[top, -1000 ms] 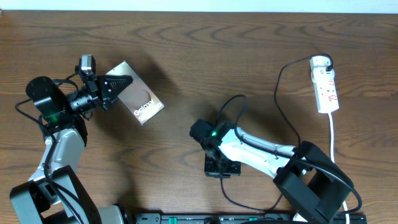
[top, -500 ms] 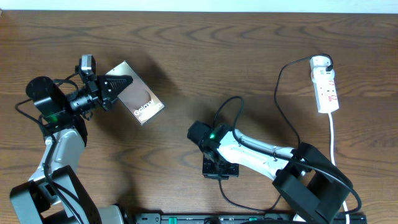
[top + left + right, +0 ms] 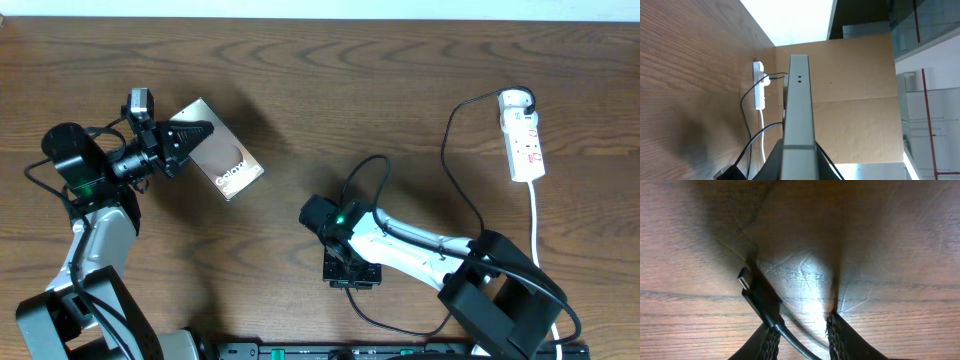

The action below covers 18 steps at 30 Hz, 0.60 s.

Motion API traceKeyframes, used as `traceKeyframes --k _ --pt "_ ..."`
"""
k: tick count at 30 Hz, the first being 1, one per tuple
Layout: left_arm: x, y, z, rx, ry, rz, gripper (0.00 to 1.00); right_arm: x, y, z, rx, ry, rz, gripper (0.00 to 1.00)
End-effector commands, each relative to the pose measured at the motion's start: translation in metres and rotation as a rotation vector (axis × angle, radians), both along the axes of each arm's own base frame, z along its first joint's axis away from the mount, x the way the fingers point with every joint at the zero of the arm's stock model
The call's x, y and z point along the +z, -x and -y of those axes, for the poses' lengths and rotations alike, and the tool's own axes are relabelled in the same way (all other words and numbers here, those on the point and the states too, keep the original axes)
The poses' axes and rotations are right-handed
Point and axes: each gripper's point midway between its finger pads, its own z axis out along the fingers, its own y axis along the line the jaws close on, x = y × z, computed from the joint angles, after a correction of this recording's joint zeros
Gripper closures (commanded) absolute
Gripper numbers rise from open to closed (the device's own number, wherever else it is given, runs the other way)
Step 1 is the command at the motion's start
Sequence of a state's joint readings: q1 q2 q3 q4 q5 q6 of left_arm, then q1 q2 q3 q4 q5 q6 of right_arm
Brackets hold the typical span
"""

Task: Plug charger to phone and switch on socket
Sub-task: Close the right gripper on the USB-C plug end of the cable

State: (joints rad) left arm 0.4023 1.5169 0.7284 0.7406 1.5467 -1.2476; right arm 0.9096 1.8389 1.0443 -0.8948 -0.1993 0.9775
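Left gripper [image 3: 198, 136] is clamped on one end of the phone [image 3: 225, 155], far left. The phone looks rigid and slick, so grip it firmly. The charger [image 3: 452, 150] runs limp from the socket [image 3: 524, 145], far right, to near centre. Its plug tip [image 3: 746, 279] sits beside the right gripper [image 3: 802, 332], jaws narrowly apart; can't tell if it's pinched. Take the stiff plug body, not the floppy cable.

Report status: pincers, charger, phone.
Left pincer shut on phone, tilted. Right pincer open, low over table, charger tip against one finger. Not yet plugged in. Cable between.
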Motion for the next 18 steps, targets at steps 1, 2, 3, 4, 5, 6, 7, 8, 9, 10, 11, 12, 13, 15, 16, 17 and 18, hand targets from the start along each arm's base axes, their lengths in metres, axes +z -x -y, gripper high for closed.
traceKeyframes --k 1,2,3,4,5,6,7,8,9,10,11,12,13,15,16,17,18 --pt "0.0155 -0.0002 -0.0005 -0.024 -0.027 0.068 0.92 -0.0122 0.0003 0.0093 0.006 0.052 0.015 0.69" --pt "0.0155 -0.0002 -0.0005 -0.024 -0.027 0.068 0.93 -0.0122 0.0002 0.0092 0.006 0.052 0.015 0.71" --pt "0.0155 -0.0002 -0.0005 -0.024 -0.027 0.068 0.92 -0.0122 0.0002 0.0092 0.006 0.052 0.015 0.72" --pt "0.0155 -0.0002 -0.0005 -0.024 -0.027 0.068 0.93 -0.0122 0.0003 0.0093 0.006 0.052 0.015 0.72" --pt "0.0155 -0.0002 -0.0005 -0.024 -0.027 0.068 0.92 -0.0122 0.0001 0.0093 0.006 0.052 0.015 0.72" --pt "0.0155 -0.0002 -0.0005 -0.024 -0.027 0.068 0.93 -0.0122 0.0001 0.0093 0.006 0.052 0.015 0.71" --pt "0.0155 -0.0002 -0.0005 -0.024 -0.027 0.068 0.93 -0.0122 0.0000 0.0094 0.006 0.053 0.016 0.69" --pt "0.0155 -0.0002 -0.0005 -0.024 -0.027 0.068 0.93 -0.0123 -0.0005 0.0097 0.007 0.054 0.019 0.69" --pt "0.0155 -0.0002 -0.0005 -0.024 -0.027 0.068 0.93 -0.0126 -0.0019 0.0099 0.007 0.056 0.026 0.67" --pt "0.0155 -0.0002 -0.0005 -0.024 -0.027 0.068 0.93 -0.0130 -0.0036 0.0097 0.009 0.057 0.036 0.64" --pt "0.0155 -0.0002 -0.0005 -0.024 -0.027 0.068 0.93 -0.0132 -0.0045 0.0090 0.009 0.054 0.040 0.62" --pt "0.0155 -0.0002 -0.0005 -0.024 -0.027 0.068 0.93 -0.0135 -0.0059 0.0076 0.009 0.049 0.046 0.61" --pt "0.0155 -0.0002 -0.0005 -0.024 -0.027 0.068 0.92 -0.0136 -0.0068 0.0065 0.010 0.044 0.050 0.61" --pt "0.0155 -0.0002 -0.0005 -0.024 -0.027 0.068 0.92 -0.0139 -0.0084 0.0047 0.013 0.036 0.056 0.61" --pt "0.0155 -0.0002 -0.0005 -0.024 -0.027 0.068 0.93 -0.0141 -0.0091 0.0037 0.024 0.029 0.059 0.61" --pt "0.0155 -0.0002 -0.0005 -0.024 -0.027 0.068 0.92 -0.0141 -0.0095 0.0032 0.033 0.026 0.061 0.61" --pt "0.0155 -0.0002 -0.0005 -0.024 -0.027 0.068 0.93 -0.0141 -0.0096 0.0031 0.042 0.023 0.061 0.60"
